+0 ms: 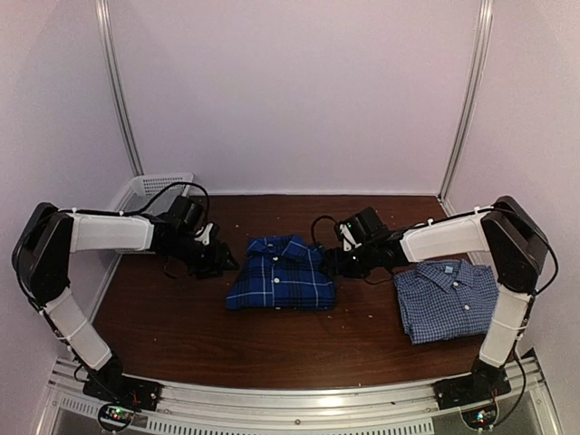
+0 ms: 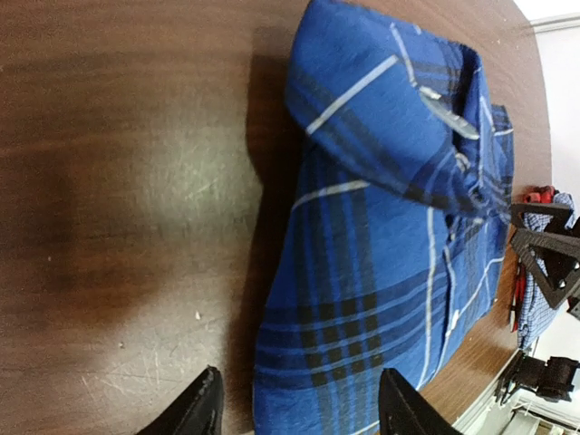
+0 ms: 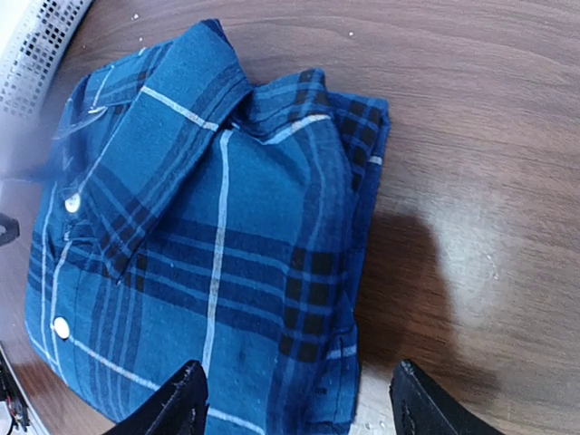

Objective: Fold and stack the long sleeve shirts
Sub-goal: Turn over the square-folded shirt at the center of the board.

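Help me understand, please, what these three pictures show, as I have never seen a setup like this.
These are two robot arms, left and right, bolted at the near edge of a wooden table. The wide picture comes from a fixed camera above and behind them; the other two come from a camera on each wrist, so the dark prongs at the bottom are that arm's own fingers. A folded dark blue plaid shirt lies mid-table, a folded paler checked shirt to its right, apart, not stacked. A white basket sits in the far left corner. The left gripper and right gripper flank the plaid shirt, both open, holding nothing.
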{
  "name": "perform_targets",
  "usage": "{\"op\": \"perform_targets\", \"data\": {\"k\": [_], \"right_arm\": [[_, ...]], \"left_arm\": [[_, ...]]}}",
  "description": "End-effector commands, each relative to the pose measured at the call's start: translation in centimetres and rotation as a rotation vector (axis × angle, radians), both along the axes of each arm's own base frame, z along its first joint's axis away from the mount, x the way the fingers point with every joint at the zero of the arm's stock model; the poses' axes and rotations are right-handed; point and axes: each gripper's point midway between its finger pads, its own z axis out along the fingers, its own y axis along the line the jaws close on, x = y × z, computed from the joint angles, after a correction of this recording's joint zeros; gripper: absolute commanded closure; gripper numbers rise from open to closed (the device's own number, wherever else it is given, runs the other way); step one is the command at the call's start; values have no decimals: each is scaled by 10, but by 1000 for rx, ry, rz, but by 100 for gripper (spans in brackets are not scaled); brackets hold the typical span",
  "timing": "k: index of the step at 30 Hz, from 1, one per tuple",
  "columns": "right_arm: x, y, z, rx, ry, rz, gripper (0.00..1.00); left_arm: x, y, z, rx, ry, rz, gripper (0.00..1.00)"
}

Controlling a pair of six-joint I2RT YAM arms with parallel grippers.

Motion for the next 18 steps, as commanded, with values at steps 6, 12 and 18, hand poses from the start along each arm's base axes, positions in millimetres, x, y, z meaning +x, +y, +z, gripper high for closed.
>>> {"op": "perform_targets", "data": {"k": [6,12,18], "right_arm": [[7,6,-22,-173,-11,25,30],[3,16,-36,-236,2,50,32],[-5,23,-46,-257,19,65,37]], "left_arm": [[-9,-6,-18,-82,-21,-44,36],[-19,-15,-39,-140,32,-55,36],[-28,-34,-41,-213,75,-63,40]]}}
